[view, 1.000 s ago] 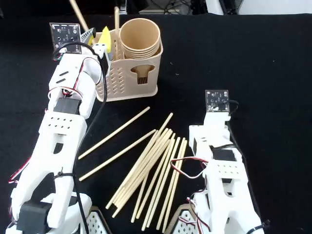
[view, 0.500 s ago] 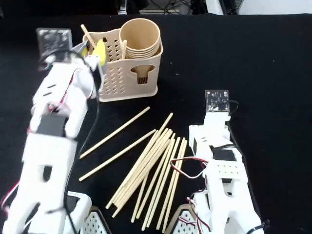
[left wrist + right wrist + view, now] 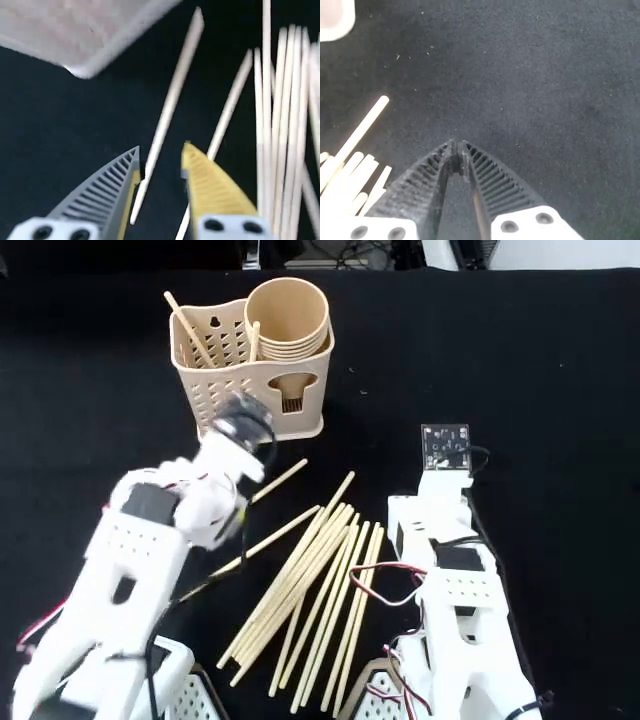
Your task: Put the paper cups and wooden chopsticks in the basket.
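Observation:
The beige basket stands at the back with stacked paper cups in its right part and chopsticks leaning in its left part. Loose wooden chopsticks lie in a heap in front of it, with two single ones to their left. My left arm stretches over those singles. My left gripper is open, low over one single chopstick that runs between its fingers. My right gripper is shut and empty above bare cloth; its arm rests right of the heap.
A black cloth covers the whole table. A corner of the basket lies just beyond the left gripper, and the chopstick heap lies beside it. The heap's ends lie near the right gripper.
The left arm left a chopstick in the basket's left part, then swung back and down from the basket to the loose single chopsticks. The right arm has not moved.

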Motion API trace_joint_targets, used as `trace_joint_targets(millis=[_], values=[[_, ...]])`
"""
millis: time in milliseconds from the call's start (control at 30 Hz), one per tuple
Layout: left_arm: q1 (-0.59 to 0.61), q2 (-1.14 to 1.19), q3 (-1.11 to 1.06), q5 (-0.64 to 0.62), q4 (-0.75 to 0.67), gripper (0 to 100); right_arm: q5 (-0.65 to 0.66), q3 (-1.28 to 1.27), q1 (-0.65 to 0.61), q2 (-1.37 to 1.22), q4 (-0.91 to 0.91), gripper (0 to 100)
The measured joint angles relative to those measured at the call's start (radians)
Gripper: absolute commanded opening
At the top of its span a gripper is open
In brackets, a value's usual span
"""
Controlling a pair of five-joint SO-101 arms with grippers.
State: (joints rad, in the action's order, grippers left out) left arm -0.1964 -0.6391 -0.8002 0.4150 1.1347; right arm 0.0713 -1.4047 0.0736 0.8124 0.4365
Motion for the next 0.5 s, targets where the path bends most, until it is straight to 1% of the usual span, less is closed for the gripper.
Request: trace_joint_targets(millis=[67,133,300,400,500], values=[[0.0,0.086,-0.005,0.08,0.006,25,0.0,0.0,0.0,0.0,0.0,1.2],[0.0,0.169,-0.005,0.14,0.006,24,0.0,0.0,0.0,0.0,0.0,1.2],[0.0,0.319,-0.005,0.241,-0.054,22,0.0,0.0,0.0,0.0,0.0,1.2],[0.035,0.387,-0.005,0.295,-0.118,22,0.0,0.0,0.0,0.0,0.0,1.2],[0.08,0.448,-0.005,0.339,-0.138,22,0.0,0.0,0.0,0.0,0.0,1.2]])
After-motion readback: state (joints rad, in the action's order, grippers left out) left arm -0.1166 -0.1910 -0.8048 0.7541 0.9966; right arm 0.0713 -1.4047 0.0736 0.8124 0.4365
